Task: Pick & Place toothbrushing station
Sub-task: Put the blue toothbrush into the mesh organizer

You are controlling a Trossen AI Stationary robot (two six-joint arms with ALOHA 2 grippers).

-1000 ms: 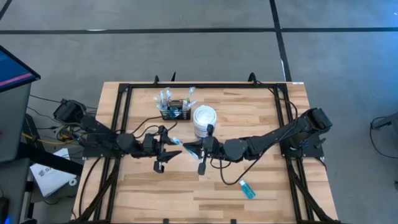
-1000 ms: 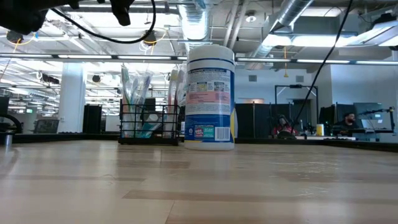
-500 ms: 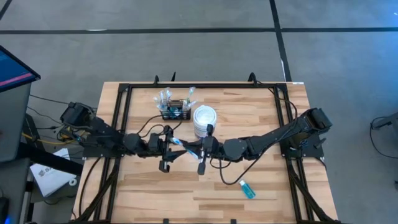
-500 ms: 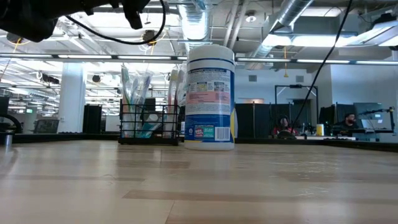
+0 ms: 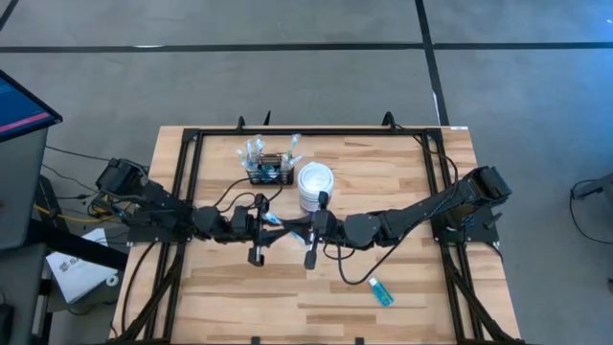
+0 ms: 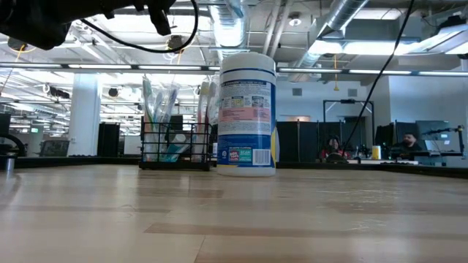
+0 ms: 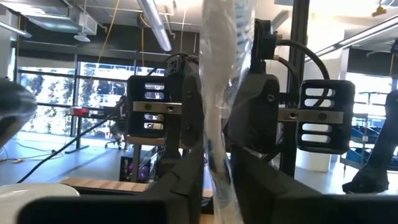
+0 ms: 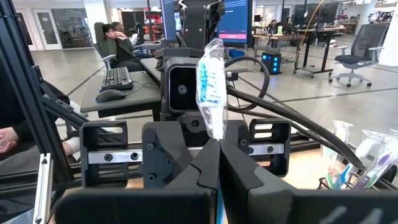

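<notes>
Your left pincer (image 5: 271, 226) and right pincer (image 5: 290, 229) meet tip to tip, the right clamped on one wrapped toothbrush (image 8: 210, 87), the left still closing around it. The toothbrushing station (image 5: 271, 171) sits beyond them beside the white wipes tub (image 5: 313, 184).

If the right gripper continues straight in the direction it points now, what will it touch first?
Most likely the left gripper. The right gripper points at it almost tip to tip above the table, and a wrapped toothbrush stands between them. The right one holds it.
</notes>
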